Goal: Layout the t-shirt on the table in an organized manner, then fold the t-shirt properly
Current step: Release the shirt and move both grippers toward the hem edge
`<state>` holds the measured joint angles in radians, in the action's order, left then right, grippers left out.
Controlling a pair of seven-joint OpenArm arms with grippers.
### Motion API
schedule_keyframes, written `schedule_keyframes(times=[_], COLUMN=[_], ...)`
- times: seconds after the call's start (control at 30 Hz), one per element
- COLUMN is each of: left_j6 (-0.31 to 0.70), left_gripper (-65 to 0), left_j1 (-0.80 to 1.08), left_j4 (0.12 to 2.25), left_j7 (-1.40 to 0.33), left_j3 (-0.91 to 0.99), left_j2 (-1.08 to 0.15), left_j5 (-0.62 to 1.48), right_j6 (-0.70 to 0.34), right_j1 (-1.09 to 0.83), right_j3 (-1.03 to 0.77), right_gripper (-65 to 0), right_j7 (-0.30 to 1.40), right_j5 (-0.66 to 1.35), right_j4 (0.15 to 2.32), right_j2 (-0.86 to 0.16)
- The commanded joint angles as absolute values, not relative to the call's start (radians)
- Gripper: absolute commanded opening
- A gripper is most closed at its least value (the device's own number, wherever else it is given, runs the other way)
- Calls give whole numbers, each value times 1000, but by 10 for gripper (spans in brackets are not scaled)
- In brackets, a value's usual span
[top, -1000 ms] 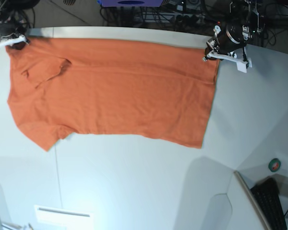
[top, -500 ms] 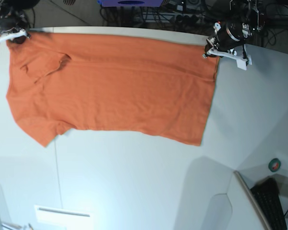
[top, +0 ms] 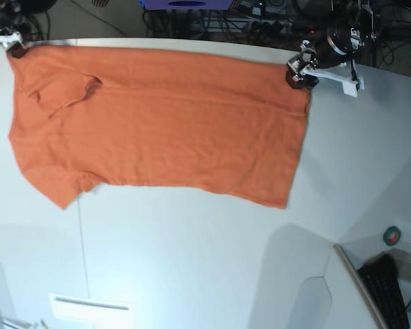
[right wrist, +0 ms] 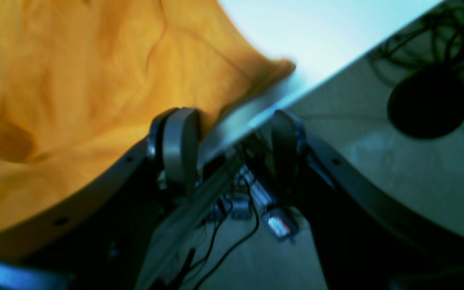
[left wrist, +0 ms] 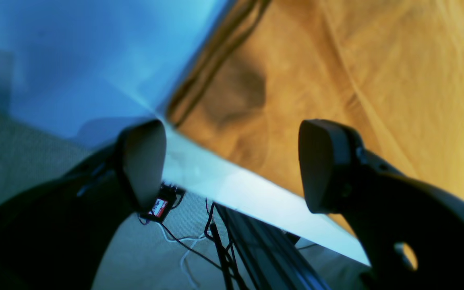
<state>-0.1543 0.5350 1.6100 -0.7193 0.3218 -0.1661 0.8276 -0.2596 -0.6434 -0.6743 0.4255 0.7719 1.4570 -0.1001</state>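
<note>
The orange t-shirt [top: 164, 123] lies spread sideways across the far half of the white table [top: 192, 260], one sleeve folded over its body at the upper left. In the base view my left gripper [top: 296, 74] hangs at the shirt's far right corner, over the table's far edge. In the left wrist view the left gripper [left wrist: 232, 165] stands open, nothing between its pads, with the cloth [left wrist: 336, 80] just beyond. My right gripper [top: 14, 46] is at the far left corner. The right wrist view shows it [right wrist: 234, 149] open too, the shirt's corner [right wrist: 272, 70] lying free ahead.
Cables and dark gear crowd the floor beyond the table's far edge [top: 212, 20]. A green tape roll [top: 392, 236] and a black keyboard [top: 390, 291] sit at the lower right. A white sheet [top: 89, 306] lies near the front left. A thin dark seam [top: 80, 247] runs down the table.
Both grippers were shut on the shirt's far corners and have opened, letting the cloth go. They have drawn back slightly toward the far edge. The shirt lies a bit farther back.
</note>
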Motion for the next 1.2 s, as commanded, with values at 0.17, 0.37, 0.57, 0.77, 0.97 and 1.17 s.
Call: schedule_keyframes(times=[0.17, 0.37, 0.57, 0.77, 0.97, 1.17], left_j6=[-160, -160, -160, -160, -160, -160], left_gripper=[-156, -158, -296, -584, -650, -650], left_j1=[542, 518, 461, 450, 458, 456], left_j4=[1667, 1797, 1821, 1822, 1821, 1822], left_j7=[-716, -716, -716, -716, -716, -716], left_j3=[510, 639, 642, 644, 644, 644], left_j2=[-179, -208, -217, -216, -219, -217], left_j5=[823, 825, 825, 826, 826, 826], right_j6=[-275, -278, -285, -285, -282, -272], right_j1=[-619, -364, 61, 427, 647, 720], right_j3=[-796, -736, -535, -242, 53, 209], right_gripper=[-363, -357, -357, -357, -357, -356], right_j7=[410, 437, 484, 447, 266, 93], right_j5=[748, 510, 358, 343, 343, 343], right_j4=[1567, 1581, 1283, 851, 469, 223], right_j2=[-124, -225, -344, -406, -389, -321])
